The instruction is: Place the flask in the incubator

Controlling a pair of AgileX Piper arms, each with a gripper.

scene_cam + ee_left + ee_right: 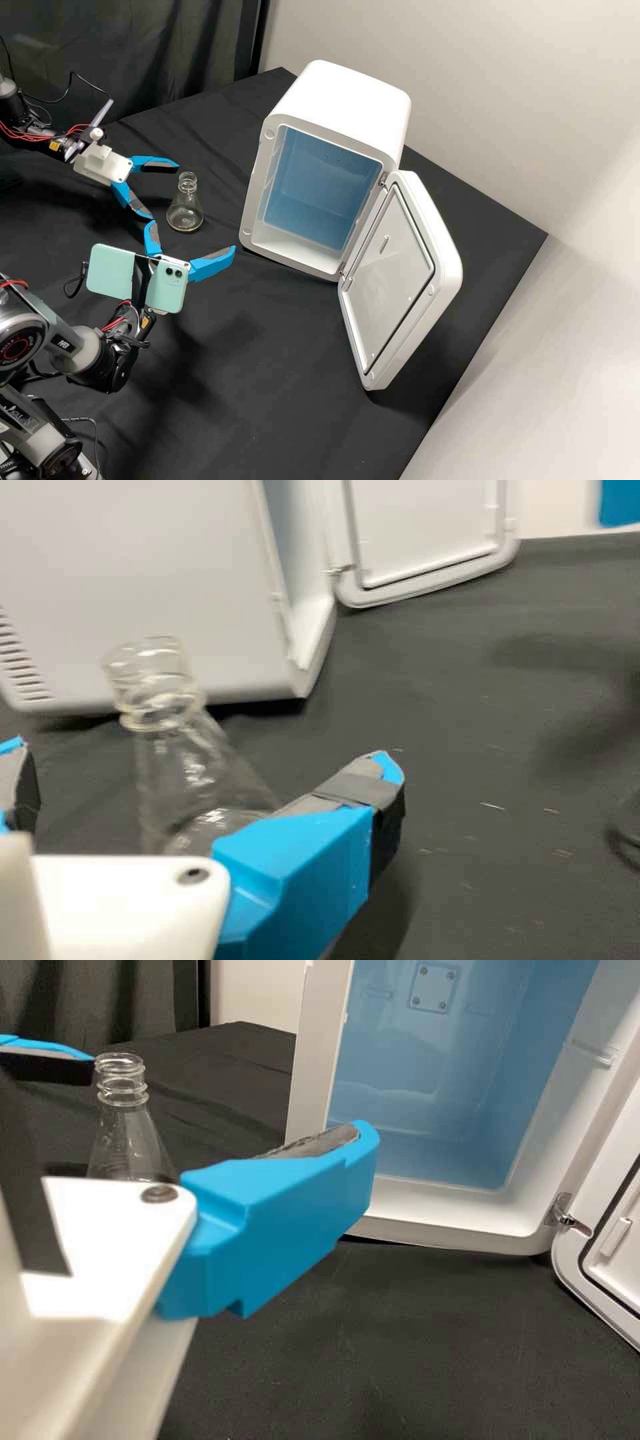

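Note:
The clear glass flask (185, 211) stands upright and empty on the black bench, left of the incubator (347, 100). The incubator is white with a blue inside, and its door (400, 280) hangs wide open to the right. My left gripper (163, 189) is open just left of the flask. In the left wrist view the flask (170, 750) sits between that gripper's (195, 770) spread fingers, not clamped. My right gripper (191, 239) is open, well above the bench in front of the flask. In the right wrist view the flask (125, 1125) is off to one side and the incubator's opening (470, 1080) lies ahead.
A mint-green phone (137, 277) is mounted on the right arm's wrist. A black curtain (133, 47) hangs behind the bench. The bench's edge (480, 333) runs just right of the open door, with bare black bench (267, 373) in front of the incubator.

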